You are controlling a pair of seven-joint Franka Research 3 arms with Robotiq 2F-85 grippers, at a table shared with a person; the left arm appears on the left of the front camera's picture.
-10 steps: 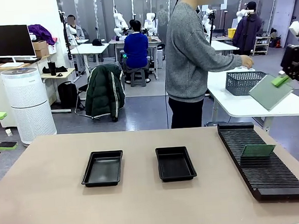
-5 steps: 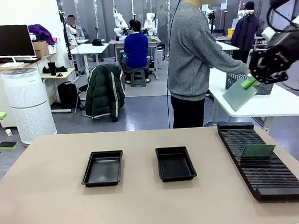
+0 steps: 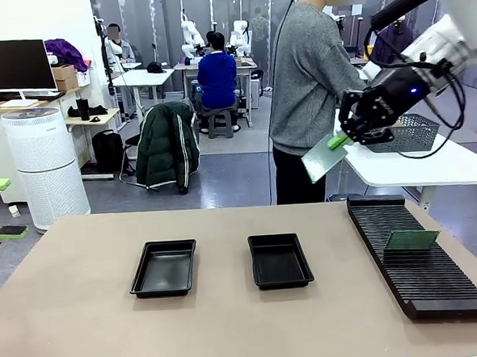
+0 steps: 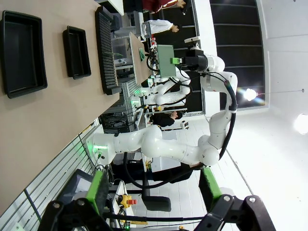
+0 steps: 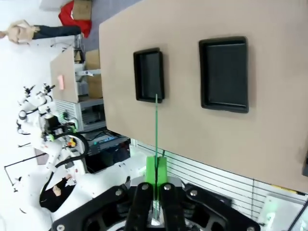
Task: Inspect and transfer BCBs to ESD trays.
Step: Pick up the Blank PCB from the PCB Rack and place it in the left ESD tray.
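Since a second ago the right gripper point(image 3: 339, 140) has swung in from the picture's right edge toward the middle, carrying its BCB point(image 3: 323, 162) with it; the trays and the rack have stayed put.

In the front view this gripper hangs high above the table point(image 3: 77, 318), in front of the person point(image 3: 307, 77). Its green pads are clamped on the board's upper edge, and the board is tilted in the air. Below, the left ESD tray point(image 3: 164, 268) and the right ESD tray point(image 3: 280, 260) lie side by side, apart. A second BCB point(image 3: 411, 240) stands in the black slotted rack point(image 3: 439, 283) at the right.

In the left wrist view the left gripper point(image 4: 154, 190) holds nothing, its jaws spread wide.

In the right wrist view the held board shows edge-on as a thin green line between the closed fingers, with both trays on the table beyond.
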